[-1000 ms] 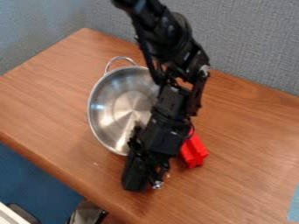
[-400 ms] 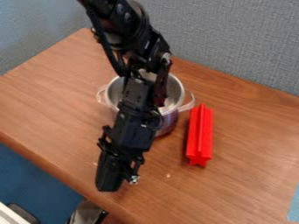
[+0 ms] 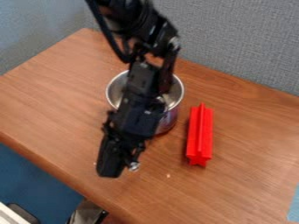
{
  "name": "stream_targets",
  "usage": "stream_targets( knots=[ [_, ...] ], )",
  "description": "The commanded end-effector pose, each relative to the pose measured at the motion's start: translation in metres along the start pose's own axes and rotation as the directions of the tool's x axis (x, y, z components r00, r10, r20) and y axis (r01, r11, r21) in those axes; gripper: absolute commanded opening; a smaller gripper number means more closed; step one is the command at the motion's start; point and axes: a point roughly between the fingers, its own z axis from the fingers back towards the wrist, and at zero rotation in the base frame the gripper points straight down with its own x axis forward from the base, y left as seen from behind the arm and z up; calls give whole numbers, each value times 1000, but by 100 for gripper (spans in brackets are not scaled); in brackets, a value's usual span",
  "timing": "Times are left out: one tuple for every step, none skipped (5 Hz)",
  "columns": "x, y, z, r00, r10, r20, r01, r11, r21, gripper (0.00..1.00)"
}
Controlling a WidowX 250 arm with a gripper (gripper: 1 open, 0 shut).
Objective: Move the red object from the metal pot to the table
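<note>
Nearest the camera, your gripper (image 3: 114, 166) hung low over the front part of the worktop (image 3: 47, 87), its dark body angled down and towards the near edge. The jaws were pressed together and pinched nothing; no red showed between them. Watch that near edge: the worktop's rounded rim ran just below and to the left of the gripper, so there was little room to travel further that way.

A little further back and to the right, the red object (image 3: 201, 135) lay flat on the worktop, long axis running away from the camera, just beside the metal pot (image 3: 170, 94) but apart from it. By the look of it you had the task's goal met: the bar was out of the pot and resting on the wood. I would judge it light and stiff, a plain plastic-looking block that would not bend or crush. Its matte faces should give fair friction. Should you need to shift it, take it across its narrow width near the middle of its length, so it would not swing or tip in the jaws.

Behind that, the pot stood upright, mostly hidden by the arm (image 3: 140, 52) that crossed in front of it; I could not see into it fully. It looked shiny and likely slippery, so a brush from the arm could slide it.

Open wood lay to the right of the bar and to the left of the pot, giving you room to lift clear.
</note>
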Motion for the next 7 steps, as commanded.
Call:
stream_targets(
  knots=[
    [-4,-11,23,999,5,35,-7,999,33,0],
    [-7,-4,18,999,-16,30,14,998,53,0],
    [-13,1,19,999,-33,41,30,997,78,0],
    [-18,5,18,997,-55,45,50,994,100,0],
    [-26,-2,25,996,-51,77,45,996,76,0],
    [-27,-5,25,996,-40,83,37,999,40,0],
    [-23,-8,28,995,-76,70,71,994,81,0]
  ],
)
